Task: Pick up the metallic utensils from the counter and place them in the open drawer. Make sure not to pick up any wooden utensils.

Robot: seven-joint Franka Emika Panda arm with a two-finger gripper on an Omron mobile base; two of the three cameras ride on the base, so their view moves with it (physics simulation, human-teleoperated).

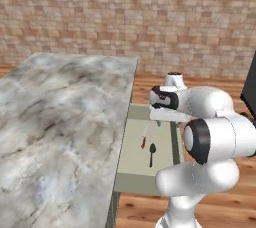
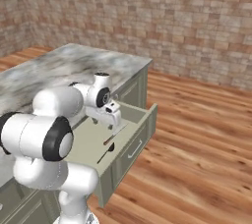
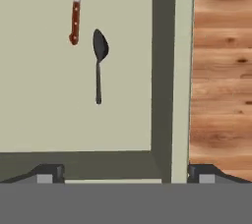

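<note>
Honestly, little looks left to spoil, but a few things could. Going left to right: the counter [image 1: 60, 122] shows bare marble in both base views, so if the arm swings back over it for more, it could take hold of a wooden utensil lying out of sight, which the task forbids. Next, the open drawer [image 1: 131, 169] holds both metal pieces on its floor: the knife [image 3: 74, 9] with the red-brown handle on the left and the dark spoon [image 3: 99, 63] just right of it, close but apart. A low sweep of the arm could knock them or catch the drawer's wall. Last, the gripper [image 3: 125, 174] hangs above the drawer's near right corner, its jaws spread as wide as they go, holding nothing and touching nothing.
</note>
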